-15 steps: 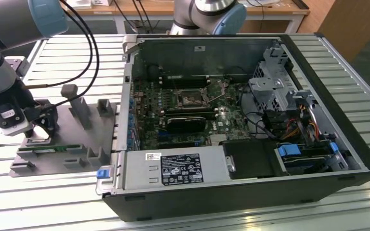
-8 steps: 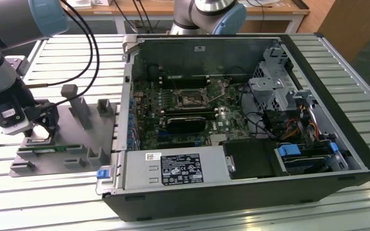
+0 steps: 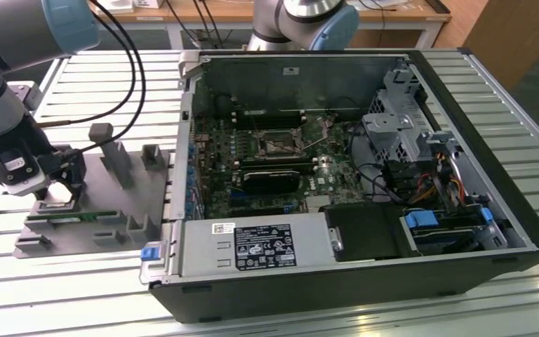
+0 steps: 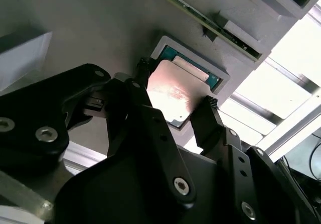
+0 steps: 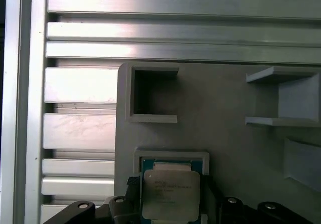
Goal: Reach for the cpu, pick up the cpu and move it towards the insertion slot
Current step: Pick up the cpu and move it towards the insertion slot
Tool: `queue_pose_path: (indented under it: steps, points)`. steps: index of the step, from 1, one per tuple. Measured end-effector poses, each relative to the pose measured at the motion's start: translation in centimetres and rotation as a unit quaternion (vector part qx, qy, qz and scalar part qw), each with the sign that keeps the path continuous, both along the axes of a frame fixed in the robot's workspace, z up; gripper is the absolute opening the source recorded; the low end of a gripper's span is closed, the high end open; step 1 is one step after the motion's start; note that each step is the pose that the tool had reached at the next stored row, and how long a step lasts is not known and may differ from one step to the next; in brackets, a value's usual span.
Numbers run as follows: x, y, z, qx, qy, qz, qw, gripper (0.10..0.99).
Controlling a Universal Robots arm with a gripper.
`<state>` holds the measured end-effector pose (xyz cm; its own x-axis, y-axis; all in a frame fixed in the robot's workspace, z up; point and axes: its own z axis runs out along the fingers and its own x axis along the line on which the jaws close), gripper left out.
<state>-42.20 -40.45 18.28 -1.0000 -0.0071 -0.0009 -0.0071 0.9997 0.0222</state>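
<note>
The cpu (image 4: 173, 96) (image 5: 170, 191) is a silvery square chip sitting at or just above its green-rimmed pocket (image 5: 173, 158) on the grey fixture plate (image 3: 110, 203). My gripper (image 3: 56, 191) (image 4: 176, 85) (image 5: 170, 196) stands over that pocket at the exterior view's left. Its two black fingers (image 4: 210, 116) stand at opposite edges of the chip, but it is open, not shut on the cpu. The insertion slot (image 3: 277, 145), a shiny metal frame with a dark centre, lies on the motherboard inside the open computer case, well off towards the exterior view's right.
The fixture plate carries upright grey posts (image 3: 110, 151) and a green memory stick (image 3: 75, 216). A black ribbed heatsink (image 3: 269, 181) sits beside the socket. Case walls (image 3: 187, 140), drive cages (image 3: 401, 126) and cables surround the board. Slatted metal table (image 3: 82, 295) lies beneath.
</note>
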Motion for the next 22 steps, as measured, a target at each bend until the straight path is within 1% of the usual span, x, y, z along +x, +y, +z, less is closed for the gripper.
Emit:
queue_pose_path:
  steps: [2,3,8,12,22]
  points:
    - [0.00,0.00,-0.02,-0.0001,0.0001,0.001,1.0000,0.604]
    - [0.00,0.00,-0.02,-0.0001,0.0001,0.001,1.0000,0.541]
    - [0.00,0.00,0.02,0.0002,-0.0002,0.001,1.0000,0.541]
    - [0.00,0.00,0.44,0.0001,0.0000,0.001,1.0000,0.541]
    - [0.00,0.00,1.80,0.0000,-0.0001,0.001,1.0000,0.541]
